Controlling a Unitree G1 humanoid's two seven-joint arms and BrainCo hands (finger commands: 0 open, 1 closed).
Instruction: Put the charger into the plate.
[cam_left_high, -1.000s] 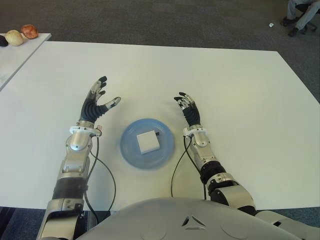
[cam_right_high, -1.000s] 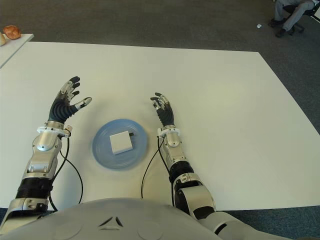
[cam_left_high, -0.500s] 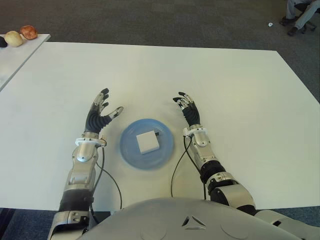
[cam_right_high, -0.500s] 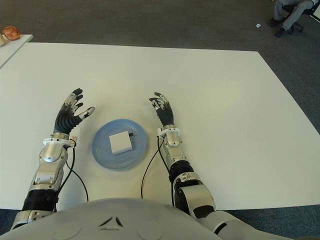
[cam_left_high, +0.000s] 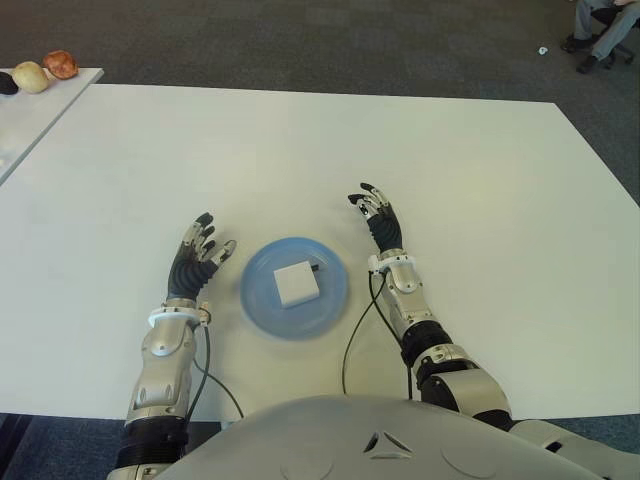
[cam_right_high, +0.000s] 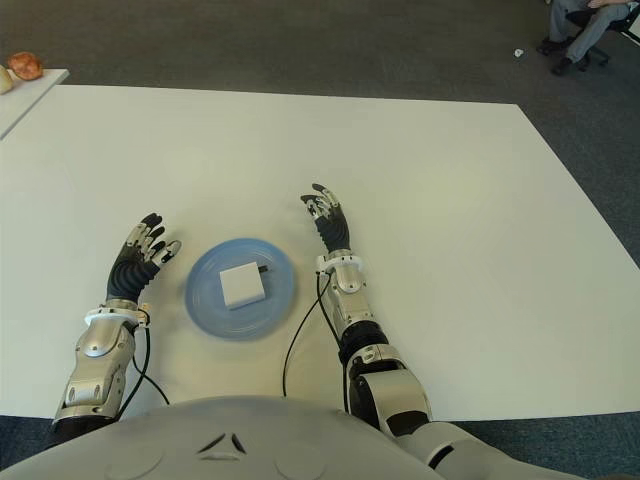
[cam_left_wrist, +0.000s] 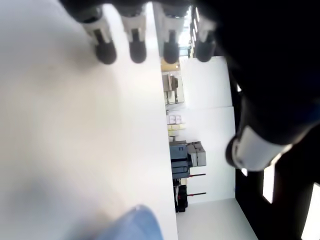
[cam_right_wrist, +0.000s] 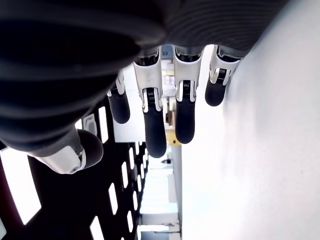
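My left robot hand shows left of the plate, over the smooth white desk. Its black ribbed fingers with pale joints are spread and loose, and they hold nothing. Just beside it is the round blue plate, shallow, with a glossy rim. In the plate lies the charger, a flat white square block with rounded corners and a short dark tip on its right upper edge. My right robot hand shows right of the plate, near its rim. Its fingers are stretched and relaxed too, empty. A black cable curves from that wrist along the desk.
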